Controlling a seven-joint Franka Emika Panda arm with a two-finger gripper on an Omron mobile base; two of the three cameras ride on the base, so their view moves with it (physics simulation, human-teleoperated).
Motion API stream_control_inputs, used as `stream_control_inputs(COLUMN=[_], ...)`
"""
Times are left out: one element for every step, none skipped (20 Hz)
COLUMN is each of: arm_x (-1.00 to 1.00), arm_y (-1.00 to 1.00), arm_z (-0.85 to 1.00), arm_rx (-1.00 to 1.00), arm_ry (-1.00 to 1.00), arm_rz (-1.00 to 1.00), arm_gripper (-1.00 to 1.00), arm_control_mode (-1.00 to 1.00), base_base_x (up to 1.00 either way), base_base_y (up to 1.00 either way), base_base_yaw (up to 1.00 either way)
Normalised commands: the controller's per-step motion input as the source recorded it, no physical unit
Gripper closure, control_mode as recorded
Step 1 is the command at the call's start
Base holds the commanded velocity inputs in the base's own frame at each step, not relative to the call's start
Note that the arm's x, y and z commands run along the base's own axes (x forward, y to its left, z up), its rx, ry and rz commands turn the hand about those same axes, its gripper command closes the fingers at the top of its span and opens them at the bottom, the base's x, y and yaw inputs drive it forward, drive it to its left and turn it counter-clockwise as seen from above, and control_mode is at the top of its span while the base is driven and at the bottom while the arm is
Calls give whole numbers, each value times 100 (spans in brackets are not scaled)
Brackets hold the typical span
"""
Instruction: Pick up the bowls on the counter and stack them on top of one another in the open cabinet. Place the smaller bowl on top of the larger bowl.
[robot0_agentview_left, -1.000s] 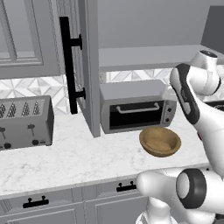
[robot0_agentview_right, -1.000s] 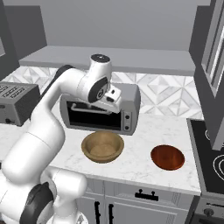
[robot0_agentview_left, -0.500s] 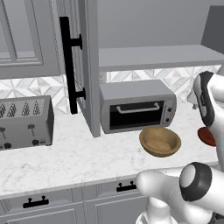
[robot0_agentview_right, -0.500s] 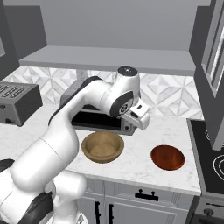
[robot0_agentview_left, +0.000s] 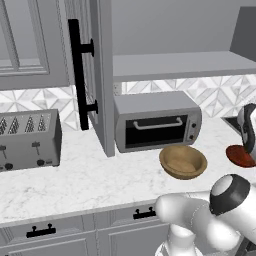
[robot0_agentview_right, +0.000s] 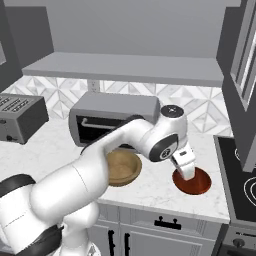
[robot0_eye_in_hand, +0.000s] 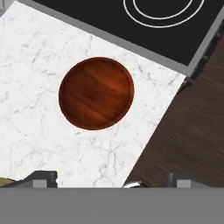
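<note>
Hand view shows us our gripper (robot0_eye_in_hand: 111, 179) hovering empty, fingers spread, with the smaller bowl (robot0_eye_in_hand: 96, 93) at 12 o'clock from it on the counter (robot0_eye_in_hand: 39, 74), the larger bowl (robot0_agentview_right: 121, 167) well apart.

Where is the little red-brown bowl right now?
The smaller bowl sits on the counter, right of the larger bowl and beside the black stovetop. The gripper hangs just above it.
</note>
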Motion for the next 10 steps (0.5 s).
stream_control_inputs(arm_x=[0,0,0,0,0,7,19,24,16,16], arm_y=[-100,-100,-100,-100,-77,-54,-39,-31,-21,0], arm_z=[-66,-78,-56,-51,-63,-69,-54,-47,-43,-40], arm_rx=[13,25,23,16,14,13,15,19,21,17], arm_ry=[0,0,0,0,0,0,0,0,0,0], arm_rz=[-38,-20,-4,0,0,0,-1,-3,-3,0], arm_gripper=[-100,-100,-100,-100,-100,-100,-100,-100,-100,-100], arm_control_mode=[-100,-100,-100,-100,-100,-100,-100,-100,-100,-100], base_base_x=[0,0,0,0,0,0,0,0,0,0], base_base_y=[0,0,0,0,0,0,0,0,0,0], base_base_yaw=[0,0,0,0,0,0,0,0,0,0])
